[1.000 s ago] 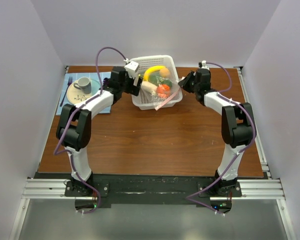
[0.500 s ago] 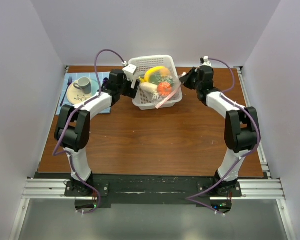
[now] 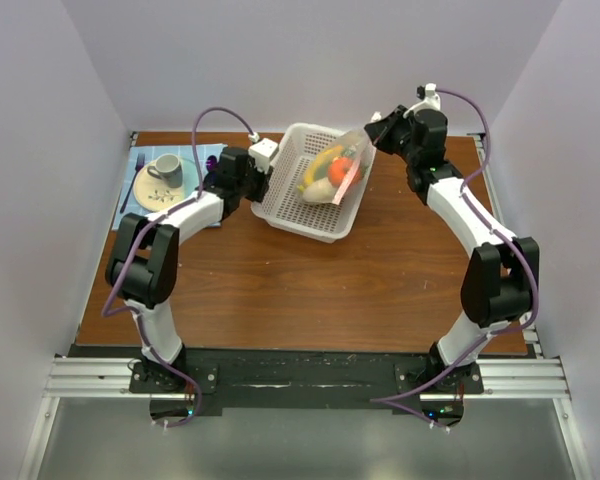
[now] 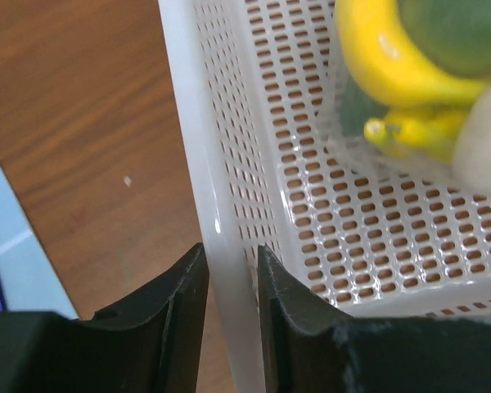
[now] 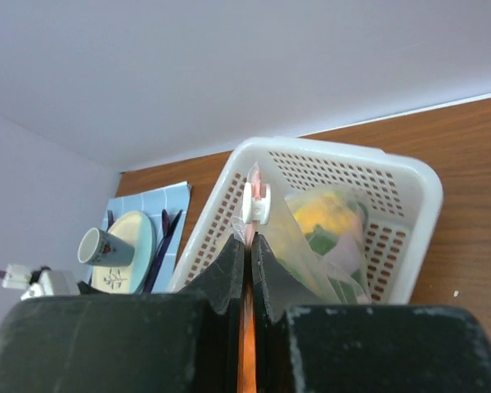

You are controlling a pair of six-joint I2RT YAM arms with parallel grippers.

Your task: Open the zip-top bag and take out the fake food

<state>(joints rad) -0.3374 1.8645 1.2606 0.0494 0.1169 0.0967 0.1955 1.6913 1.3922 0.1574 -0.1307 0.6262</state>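
The zip-top bag (image 3: 342, 168) hangs from my right gripper (image 3: 371, 128), which is shut on its pink-red zip strip (image 5: 254, 182) just below the white slider (image 5: 256, 202). The fake food sits inside the clear bag (image 5: 331, 237): a yellow banana (image 4: 385, 57), a dark green piece (image 4: 458, 33), a white piece (image 4: 484, 147) and an orange one (image 3: 338, 166). The bag's lower part is still over the white basket (image 3: 288, 188). My left gripper (image 4: 231, 270) is part open over the basket's left rim (image 4: 198, 164), one finger on each side of the wall.
A cup (image 3: 165, 167) on a plate (image 3: 156, 190) stands on a blue mat (image 3: 130, 205) at the far left, with dark cutlery beside it (image 5: 159, 246). Bare brown table (image 3: 310, 290) stretches in front of the basket. White walls enclose the back and sides.
My right gripper rose and moved back, lifting the bag by its zip strip. The left gripper closed partway over the basket's rim. The basket shifted and turned on the table.
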